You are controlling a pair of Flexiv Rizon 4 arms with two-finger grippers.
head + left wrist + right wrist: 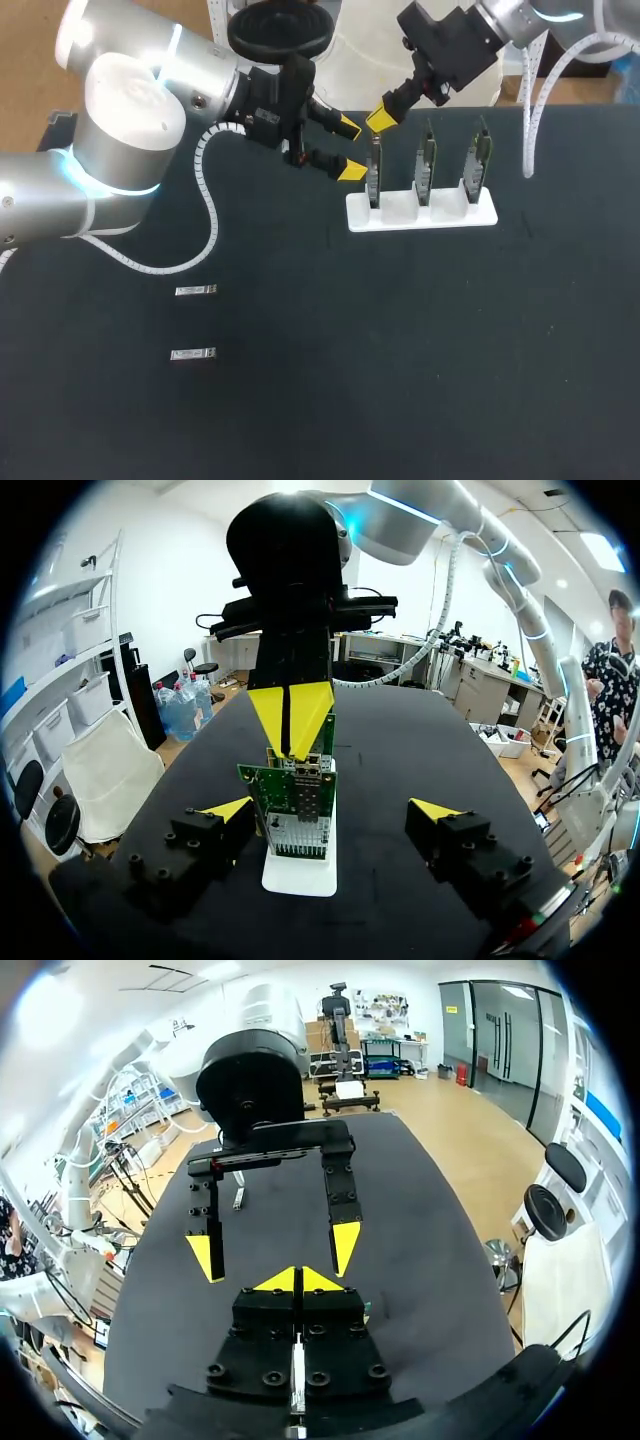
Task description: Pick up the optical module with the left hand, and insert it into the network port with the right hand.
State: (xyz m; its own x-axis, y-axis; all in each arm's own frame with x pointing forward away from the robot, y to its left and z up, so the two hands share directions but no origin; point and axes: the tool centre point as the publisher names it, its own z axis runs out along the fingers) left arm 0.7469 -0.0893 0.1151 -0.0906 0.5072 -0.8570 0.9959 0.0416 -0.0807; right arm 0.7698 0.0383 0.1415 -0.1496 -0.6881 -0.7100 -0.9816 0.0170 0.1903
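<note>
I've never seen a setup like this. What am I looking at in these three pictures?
It is a robot with two arms at a black table. One picture looks down from above; the other two come from a camera on each wrist. The left arm comes from the left, the right arm from the upper right. A white rack holds three green circuit boards upright, and two small silver modules lie apart from it. The left jaws stand open beside the leftmost board; the right jaws are closed at its top edge. I cannot tell whether they hold anything.
</note>
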